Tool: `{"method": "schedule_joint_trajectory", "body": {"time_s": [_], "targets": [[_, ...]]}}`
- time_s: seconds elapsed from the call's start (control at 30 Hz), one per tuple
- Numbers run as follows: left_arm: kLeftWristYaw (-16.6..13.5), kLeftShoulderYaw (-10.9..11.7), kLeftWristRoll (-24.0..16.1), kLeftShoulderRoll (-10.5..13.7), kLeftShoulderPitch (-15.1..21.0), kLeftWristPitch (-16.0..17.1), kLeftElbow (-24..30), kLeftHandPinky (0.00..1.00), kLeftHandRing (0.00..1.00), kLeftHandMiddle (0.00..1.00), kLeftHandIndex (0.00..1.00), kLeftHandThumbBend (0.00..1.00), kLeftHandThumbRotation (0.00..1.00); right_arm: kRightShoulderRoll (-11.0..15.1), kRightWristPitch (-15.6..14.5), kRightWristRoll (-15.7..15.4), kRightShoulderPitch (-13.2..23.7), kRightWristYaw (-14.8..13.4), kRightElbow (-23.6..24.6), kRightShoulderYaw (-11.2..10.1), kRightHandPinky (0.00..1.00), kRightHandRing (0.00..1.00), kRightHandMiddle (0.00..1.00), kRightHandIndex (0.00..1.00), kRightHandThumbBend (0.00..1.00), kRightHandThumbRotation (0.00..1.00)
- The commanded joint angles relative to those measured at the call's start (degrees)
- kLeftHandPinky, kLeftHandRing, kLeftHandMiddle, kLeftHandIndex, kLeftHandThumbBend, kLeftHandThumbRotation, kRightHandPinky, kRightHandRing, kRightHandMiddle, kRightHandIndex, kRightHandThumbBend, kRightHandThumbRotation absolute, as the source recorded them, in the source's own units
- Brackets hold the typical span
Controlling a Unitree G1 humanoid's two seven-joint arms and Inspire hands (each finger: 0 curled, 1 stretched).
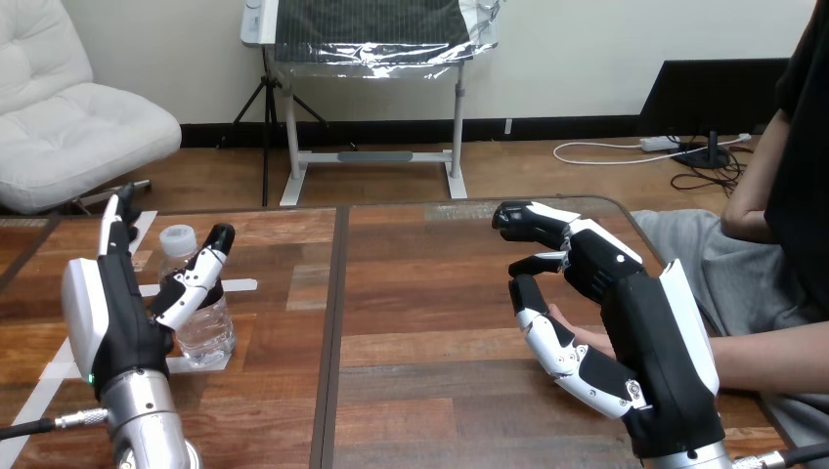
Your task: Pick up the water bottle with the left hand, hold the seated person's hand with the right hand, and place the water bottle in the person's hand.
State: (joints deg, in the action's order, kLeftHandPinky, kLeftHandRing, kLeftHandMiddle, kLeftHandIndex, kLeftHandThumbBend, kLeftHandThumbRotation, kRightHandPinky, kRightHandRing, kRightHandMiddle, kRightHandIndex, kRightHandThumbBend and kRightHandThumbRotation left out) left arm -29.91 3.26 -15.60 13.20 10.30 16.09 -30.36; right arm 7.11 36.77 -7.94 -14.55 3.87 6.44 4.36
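The bottle [207,327] stands upright on the counter [430,332], just right of the left robot hand [115,322] — open, empty, its thumb across the bottle. Well right of the bottle, the right robot hand [650,332] covers the person's hand [585,335] — whether it grips, I cannot tell.

Lab setting: wooden table [430,293] with white tape marks [239,285].

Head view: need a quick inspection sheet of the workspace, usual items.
Surface: wooden table, white tape strips at its left.
Job's things: water bottle upright on the table at left; person's hand low at right, mostly hidden.
Clutter: nothing seen.
Hands: left hand open beside the water bottle, thumb across its front; right hand in front of the person's hand, hold cannot be told.
Cables: a black one at each robot hand's wrist.
Surroundings: person's forearm comes in from the right edge.
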Motion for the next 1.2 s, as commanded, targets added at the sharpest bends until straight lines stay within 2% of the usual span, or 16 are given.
{"method": "schedule_joint_trajectory", "body": {"time_s": [0.0,0.87,0.93,1.07,1.17], "targets": [[1.14,0.82,0.92,0.28,5.4,0.72,-1.72,0.85,0.86,0.87,0.9,0.85,0.55,0.11,0.58,0.0,4.05,-0.19,0.36,-0.45,0.61,0.76,0.8,0.72,0.27,0.15],[3.73,0.87,2.53,0.77,9.5,-1.3,-7.98,0.8,0.85,0.87,0.89,0.85,0.53,0.22,0.91,-0.04,4.63,-0.21,-0.08,-0.58,0.61,0.77,0.81,0.72,0.27,0.15],[3.76,1.0,2.8,0.77,10.0,-0.9,-9.08,0.8,0.85,0.87,0.89,0.85,0.53,0.24,0.83,0.03,4.6,-0.15,0.05,-0.56,0.61,0.77,0.81,0.72,0.28,0.15],[2.85,0.52,1.78,1.43,12.47,-3.22,-13.53,0.8,0.86,0.88,0.89,0.87,0.53,0.54,1.12,0.48,4.65,0.14,0.07,-0.69,0.61,0.76,0.81,0.71,0.28,0.16],[2.57,0.38,1.5,1.57,12.94,-3.28,-14.49,0.8,0.86,0.88,0.89,0.89,0.54,0.62,1.23,0.59,4.66,0.18,0.03,-0.73,0.61,0.76,0.81,0.72,0.28,0.16]]}}
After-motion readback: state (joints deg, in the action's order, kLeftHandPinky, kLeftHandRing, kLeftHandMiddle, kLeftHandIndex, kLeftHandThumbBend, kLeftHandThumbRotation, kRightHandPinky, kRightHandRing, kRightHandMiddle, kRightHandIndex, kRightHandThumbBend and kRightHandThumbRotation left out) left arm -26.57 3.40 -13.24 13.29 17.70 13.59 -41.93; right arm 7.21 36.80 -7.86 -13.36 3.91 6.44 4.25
